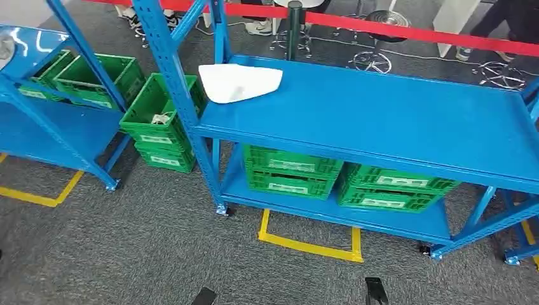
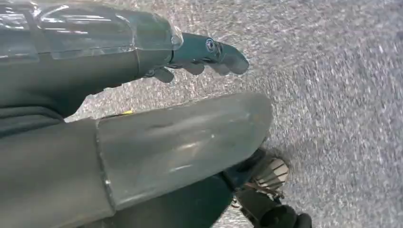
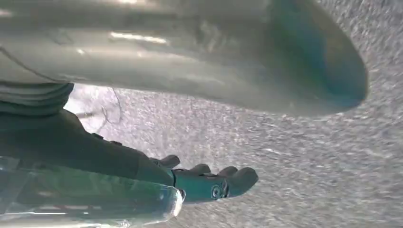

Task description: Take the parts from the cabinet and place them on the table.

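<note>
A white, rounded part (image 1: 240,82) lies on the top shelf of the blue rack (image 1: 381,114), near its back left corner. A second blue rack (image 1: 51,127) stands to the left. Between the two racks, a stacked green crate (image 1: 150,101) has a small pale part (image 1: 160,118) inside it. My left hand (image 2: 157,57) hangs over grey carpet with its fingers stretched out and nothing in it. My right hand (image 3: 142,171) also hangs over the carpet, fingers out and holding nothing.
Four green crates (image 1: 290,170) (image 1: 388,187) sit on the rack's bottom shelf, and more green crates (image 1: 95,79) on the left rack. Yellow tape (image 1: 311,244) marks the carpet in front. A red barrier (image 1: 394,28), stools and people's feet (image 1: 257,27) are behind.
</note>
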Controlling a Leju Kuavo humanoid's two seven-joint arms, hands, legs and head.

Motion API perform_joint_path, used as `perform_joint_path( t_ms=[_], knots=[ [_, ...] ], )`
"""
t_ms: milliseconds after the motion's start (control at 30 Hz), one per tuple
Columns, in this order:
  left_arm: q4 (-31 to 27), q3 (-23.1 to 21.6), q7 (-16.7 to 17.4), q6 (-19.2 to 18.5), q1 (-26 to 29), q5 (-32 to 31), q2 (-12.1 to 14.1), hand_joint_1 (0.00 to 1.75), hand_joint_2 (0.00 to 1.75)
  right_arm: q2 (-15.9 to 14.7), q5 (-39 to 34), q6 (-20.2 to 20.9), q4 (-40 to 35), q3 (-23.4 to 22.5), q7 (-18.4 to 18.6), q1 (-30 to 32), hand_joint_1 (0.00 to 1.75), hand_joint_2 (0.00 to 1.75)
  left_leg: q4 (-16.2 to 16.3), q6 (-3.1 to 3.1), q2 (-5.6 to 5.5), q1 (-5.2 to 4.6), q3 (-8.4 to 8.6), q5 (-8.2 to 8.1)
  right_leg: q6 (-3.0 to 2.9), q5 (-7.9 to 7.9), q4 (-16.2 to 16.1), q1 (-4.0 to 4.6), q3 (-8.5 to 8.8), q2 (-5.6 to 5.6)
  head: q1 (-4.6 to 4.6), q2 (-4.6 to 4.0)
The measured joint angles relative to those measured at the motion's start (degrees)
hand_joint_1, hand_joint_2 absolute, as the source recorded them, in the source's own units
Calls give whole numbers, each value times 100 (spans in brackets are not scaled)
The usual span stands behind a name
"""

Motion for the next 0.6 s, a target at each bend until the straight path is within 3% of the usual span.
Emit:
perform_joint_path(
  t_ms=[67,100,133,167,233,267,300,333,367,400,467,500,533,600],
  knots=[
    [0,-11,0,0,-5,-7,2,0,0,0,2,7,0,2,2,9,0,0,-667,66,-46,-9,205,553,4,-28,2,19,56,156,-4,0],
    [0,-33,0,9,-6,-15,2,0,0,2,4,7,0,4,2,2,0,0,-1335,135,-294,-9,466,963,21,-53,4,27,103,257,-18,0],
    [2,-37,2,15,-7,-22,11,0,0,21,11,9,0,7,15,7,0,0,-1523,202,-656,12,560,931,35,-68,-6,-10,112,309,-11,0],
    [0,-39,2,33,3,-31,15,0,0,53,13,9,0,7,28,-11,0,0,-1601,199,-700,6,591,973,78,-84,19,-7,92,391,-9,0],
    [2,-48,13,37,5,-63,4,0,0,48,9,9,2,9,61,16,0,0,-1667,198,-552,-43,656,891,158,-70,-8,-63,41,533,-90,0],
    [2,-50,22,50,7,-72,17,0,0,57,0,11,0,11,68,30,0,0,-1694,209,-480,-47,671,888,195,-54,-30,-72,54,590,-85,0],
    [-2,-50,22,57,4,-76,0,0,0,64,-11,11,0,15,79,50,0,0,-1785,232,-388,-9,725,909,241,-43,-69,-39,47,690,-91,0],
    [-2,-50,22,70,3,-81,-17,0,0,68,-18,13,0,22,87,89,0,0,-1862,249,-275,7,794,938,252,-108,-5,-35,50,517,-79,0],
    [-2,-52,20,68,6,-87,-31,0,0,72,-15,20,-2,24,87,60,0,0,-1912,266,-177,10,831,934,287,-263,218,-30,-54,198,7,0],
    [-2,-55,22,66,18,-92,-46,0,0,68,-17,20,0,22,87,40,0,0,-1912,277,-58,-2,855,925,332,-500,667,-47,-291,-20,74,0],
    [0,-70,24,66,64,-98,-39,0,0,72,-20,26,-2,24,87,42,0,0,-1910,283,164,-7,882,876,397,-812,1490,-68,-745,-164,87,0],
    [2,-83,33,66,72,-100,-31,0,0,85,-24,31,-2,26,87,67,0,0,-1908,277,256,-7,893,855,418,-811,1675,-85,-866,-191,98,0],
    [2,-87,33,66,71,-101,-26,0,0,87,-31,41,0,26,92,105,0,0,-1908,268,329,-7,910,835,432,-660,1579,-107,-838,-206,114,0],
    [2,-92,33,66,65,-103,-33,0,0,83,-31,55,0,28,92,136,0,0,-1909,237,436,-4,970,792,429,-166,824,-116,-479,-268,142,0]
  ],
)
